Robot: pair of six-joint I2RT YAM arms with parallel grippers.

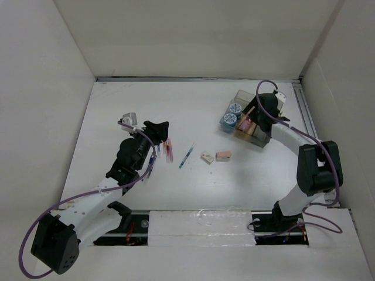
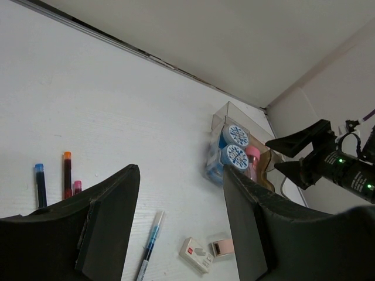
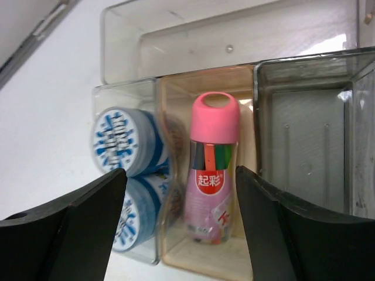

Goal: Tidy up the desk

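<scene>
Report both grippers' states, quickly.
Left gripper: open, empty, above the desk.
Right gripper: open, empty, facing the pink tube in the organizer.

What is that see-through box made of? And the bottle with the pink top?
The box looks like clear hard plastic: you can see through its shiny walls, some tinted amber or grey. The bottle seems plastic too: its body is see-through, showing colored sticks inside. Its pink cap looks smooth and solid.
</scene>
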